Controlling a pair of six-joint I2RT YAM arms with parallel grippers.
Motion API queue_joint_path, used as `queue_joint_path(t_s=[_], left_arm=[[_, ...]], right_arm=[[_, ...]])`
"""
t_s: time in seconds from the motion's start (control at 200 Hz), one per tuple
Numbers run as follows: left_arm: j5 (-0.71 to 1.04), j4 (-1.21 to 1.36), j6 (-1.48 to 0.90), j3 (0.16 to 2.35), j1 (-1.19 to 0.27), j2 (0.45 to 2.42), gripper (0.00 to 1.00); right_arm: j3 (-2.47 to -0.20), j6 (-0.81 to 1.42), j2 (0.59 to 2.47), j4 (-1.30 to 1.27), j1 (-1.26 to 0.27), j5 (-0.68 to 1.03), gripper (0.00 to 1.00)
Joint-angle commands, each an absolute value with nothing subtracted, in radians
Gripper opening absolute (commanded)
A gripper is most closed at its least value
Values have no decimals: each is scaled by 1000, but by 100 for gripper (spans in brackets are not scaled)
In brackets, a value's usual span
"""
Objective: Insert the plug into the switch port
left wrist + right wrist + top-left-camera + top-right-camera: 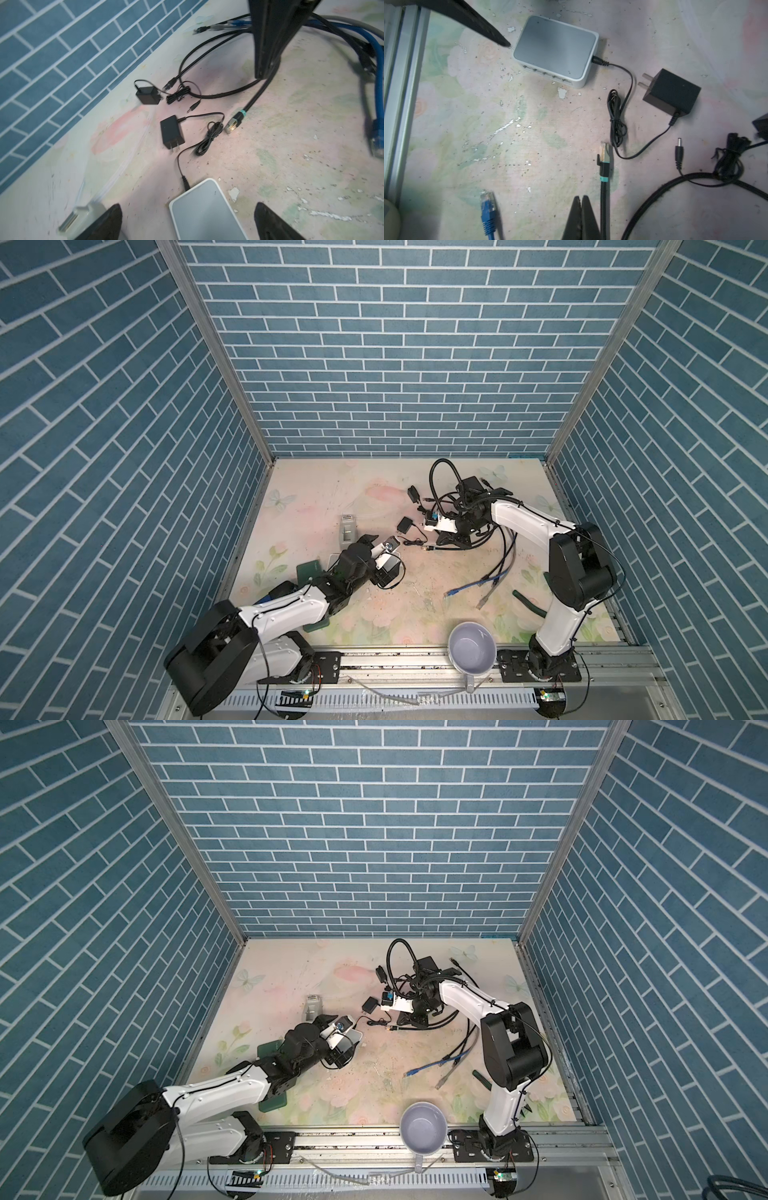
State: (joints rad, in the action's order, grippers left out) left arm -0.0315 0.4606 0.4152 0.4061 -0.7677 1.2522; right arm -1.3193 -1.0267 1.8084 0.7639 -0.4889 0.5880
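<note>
Slippage of the white network switch (554, 47) across the surface (529, 135) looks the bigger risk, since nothing clamps it and a push into its port row (546, 73) could shove it away; the smaller risk is that the black cable (603, 203) and its teal-banded Ethernet plug (604, 152), lying flat and apart from those ports, get left behind. The left jaws stand wide, one finger either side of the switch without gripping it, while the right jaws are pressed together on nothing, the cable running just beside them, outside the pinch
</note>
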Motion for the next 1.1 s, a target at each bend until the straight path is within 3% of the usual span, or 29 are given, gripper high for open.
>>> queue_joint_path(t_s=[0.0,0.11,0.29,0.96,1.095], left_arm=[[-23,546,592,455,-806,1304,100],[16,610,596,452,-808,1326,100],[57,672,577,432,-808,1309,100],[46,692,602,382,-808,1241,99],[47,685,638,392,-808,1249,100]], right_arm=[[-1332,-1053,1833,814,-490,587,0],[-1271,-1040,1831,720,-491,497,16],[-1252,-1037,1861,626,-490,412,23],[-1302,-1110,1981,637,-492,327,25],[-1307,-1133,1988,644,-492,331,14]])
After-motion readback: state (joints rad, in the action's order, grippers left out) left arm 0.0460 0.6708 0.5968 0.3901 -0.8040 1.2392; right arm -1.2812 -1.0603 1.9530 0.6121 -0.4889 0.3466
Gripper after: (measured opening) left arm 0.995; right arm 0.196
